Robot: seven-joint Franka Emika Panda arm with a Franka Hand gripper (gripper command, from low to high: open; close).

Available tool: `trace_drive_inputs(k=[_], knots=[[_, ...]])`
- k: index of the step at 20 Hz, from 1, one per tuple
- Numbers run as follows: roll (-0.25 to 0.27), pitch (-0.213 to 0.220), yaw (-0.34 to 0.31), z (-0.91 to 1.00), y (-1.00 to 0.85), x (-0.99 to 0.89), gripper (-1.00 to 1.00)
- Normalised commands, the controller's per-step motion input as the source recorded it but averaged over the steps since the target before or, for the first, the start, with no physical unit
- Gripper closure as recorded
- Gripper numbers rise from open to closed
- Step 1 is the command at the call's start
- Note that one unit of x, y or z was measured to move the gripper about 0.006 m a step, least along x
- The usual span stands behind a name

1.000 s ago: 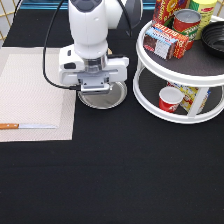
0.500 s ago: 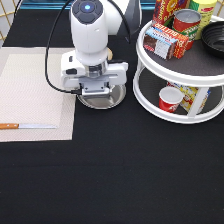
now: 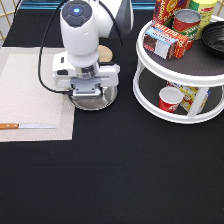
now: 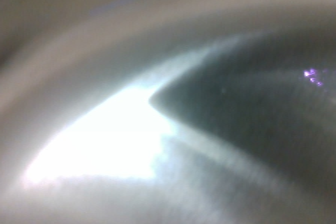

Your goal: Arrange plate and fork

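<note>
while wrist view shows only glare, tool [image 3: 89, 94] covers plate [image 3: 102, 101].

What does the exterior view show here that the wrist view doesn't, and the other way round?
Only the exterior view shows the gripper down over the plate, the beige placemat with the knife on it, the wooden disc and the two-tier rack of cans and boxes. No fork appears in it. Only the wrist view gives a close look at shiny metal with bright glare, filling the frame. Both share the plate.
</note>
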Motion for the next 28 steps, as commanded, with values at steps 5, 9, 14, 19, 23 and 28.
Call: trace_drive_inputs(k=[5,9,14,19,23,28], knots=[[0.075,0.002,0.000,0.06,-0.87,0.15,-1.00],[0.071,0.000,0.000,0.09,-0.91,0.14,-1.00],[0.039,0.000,0.029,0.03,-0.92,0.23,-1.00],[0.026,0.000,0.062,0.01,-0.90,0.32,-1.00],[0.012,0.000,0.052,0.10,-0.89,0.37,-1.00],[0.015,0.000,0.073,0.08,-0.88,0.37,-1.00]])
